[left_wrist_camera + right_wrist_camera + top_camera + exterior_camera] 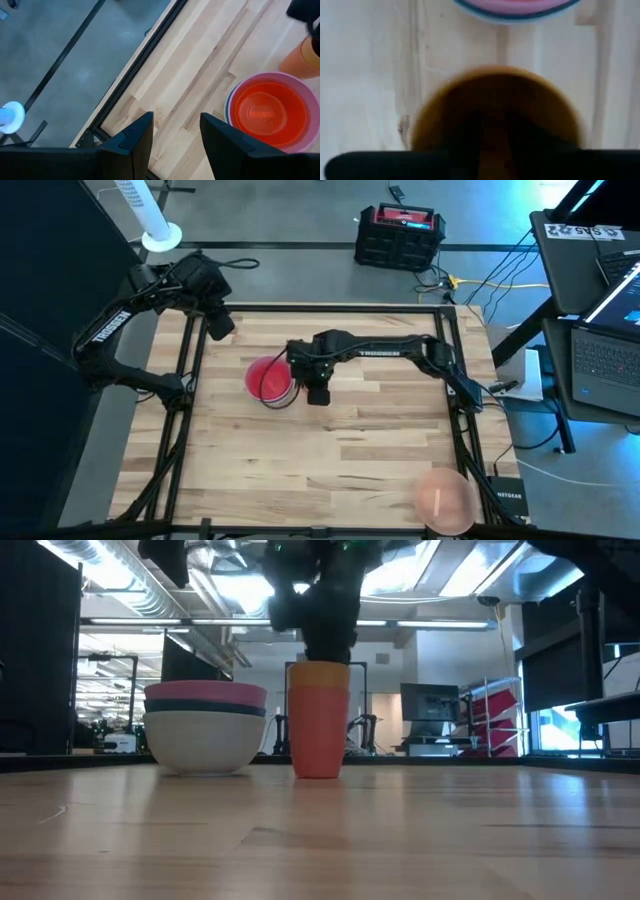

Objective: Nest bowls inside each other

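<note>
orange cup [319,720] upright on wooden table [330,470] | black-red case [400,235], laptop [610,345] apparently off-table

The right end effector [322,640] is covering the orange cup's [319,720] rim, hiding its fingertips. The translucent pink bowl [445,500] is showing blurred near the surface's corner. The nested bowls [515,9] are getting cropped in the right wrist view.

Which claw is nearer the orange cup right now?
The right claw: it hangs directly over the orange cup, beside the nested bowls. The left claw waits at the table's far left edge, well away.
</note>
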### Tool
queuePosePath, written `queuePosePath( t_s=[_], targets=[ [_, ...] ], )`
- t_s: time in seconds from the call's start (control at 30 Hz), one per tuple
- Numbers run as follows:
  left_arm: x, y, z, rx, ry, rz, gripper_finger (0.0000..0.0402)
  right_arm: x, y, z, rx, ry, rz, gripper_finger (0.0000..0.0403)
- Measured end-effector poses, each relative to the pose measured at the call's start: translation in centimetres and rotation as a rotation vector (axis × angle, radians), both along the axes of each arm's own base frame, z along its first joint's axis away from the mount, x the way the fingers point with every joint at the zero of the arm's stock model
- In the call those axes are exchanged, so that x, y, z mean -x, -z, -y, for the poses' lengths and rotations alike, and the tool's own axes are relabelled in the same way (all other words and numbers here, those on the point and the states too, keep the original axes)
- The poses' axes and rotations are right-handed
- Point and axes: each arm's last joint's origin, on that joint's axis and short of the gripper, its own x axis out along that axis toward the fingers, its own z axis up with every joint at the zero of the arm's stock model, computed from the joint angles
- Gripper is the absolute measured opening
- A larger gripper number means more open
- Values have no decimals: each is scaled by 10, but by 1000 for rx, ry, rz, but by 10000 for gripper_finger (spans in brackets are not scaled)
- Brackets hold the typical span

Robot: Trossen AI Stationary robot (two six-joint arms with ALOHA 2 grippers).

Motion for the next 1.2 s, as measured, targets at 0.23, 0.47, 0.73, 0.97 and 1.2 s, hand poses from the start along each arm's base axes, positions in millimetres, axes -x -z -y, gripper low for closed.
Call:
queuePosePath(
  t_s=[0.23,0.47,0.73,0.97,1.2],
  targets=[
    [1,0,0,4,3,-8,146,0,9,5,-22,-6,-34,50],
    [1,1,1,3,10,-16,146,6,10,9,-21,-20,-93,29],
    [1,1,1,3,19,-24,146,13,11,14,-23,-37,-161,5],
    [1,1,1,2,24,-28,146,18,11,14,-24,-74,-206,0],
    [1,1,1,1,24,-27,146,14,5,15,-23,-87,-127,8]
  ],
)
